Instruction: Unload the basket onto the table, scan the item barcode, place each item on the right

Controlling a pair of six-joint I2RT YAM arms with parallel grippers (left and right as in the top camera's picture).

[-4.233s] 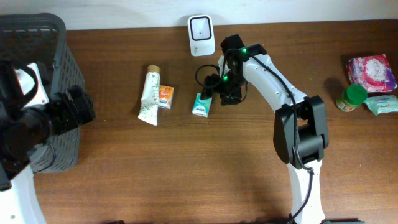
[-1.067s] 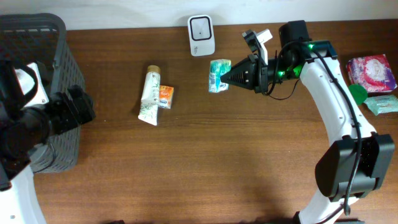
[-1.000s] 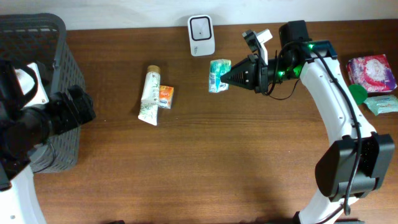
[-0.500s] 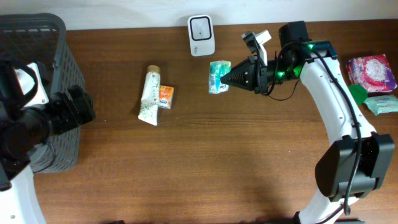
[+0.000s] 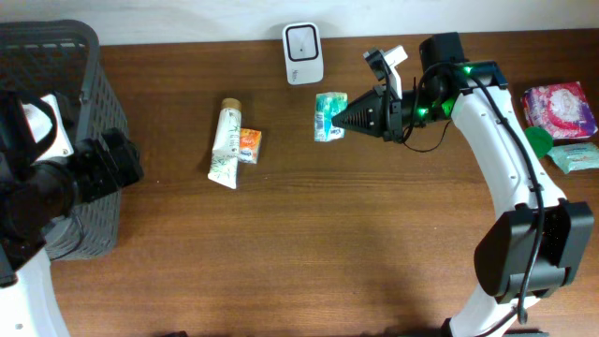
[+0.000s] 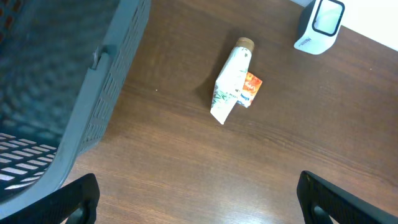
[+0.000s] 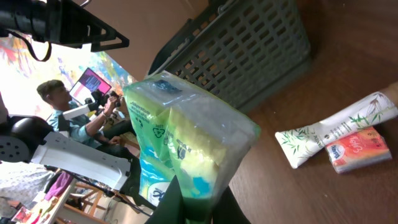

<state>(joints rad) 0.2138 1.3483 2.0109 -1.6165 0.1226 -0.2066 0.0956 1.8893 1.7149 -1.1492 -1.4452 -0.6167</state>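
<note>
A green and blue tissue pack (image 5: 329, 114) hangs above the table just below the white barcode scanner (image 5: 303, 53), with my right gripper (image 5: 348, 116) shut on its right end. In the right wrist view the pack (image 7: 186, 137) fills the middle, pinched between the dark fingers (image 7: 171, 205). My left gripper (image 6: 196, 202) stands open over bare wood beside the basket, nothing between its fingers (image 6: 78, 199). In that view the scanner (image 6: 319, 25) sits at the far right.
A grey basket (image 5: 65, 112) stands at the left edge. A white tube (image 5: 225, 142) and a small orange pack (image 5: 248, 145) lie left of centre. A pink pack (image 5: 560, 109), a green-capped bottle (image 5: 529, 146) and a teal packet (image 5: 573, 156) sit at the far right.
Four seconds ago the right gripper was down at the tissue pack on the table; it has lifted it and swung right. Over the last second nothing has visibly moved.
</note>
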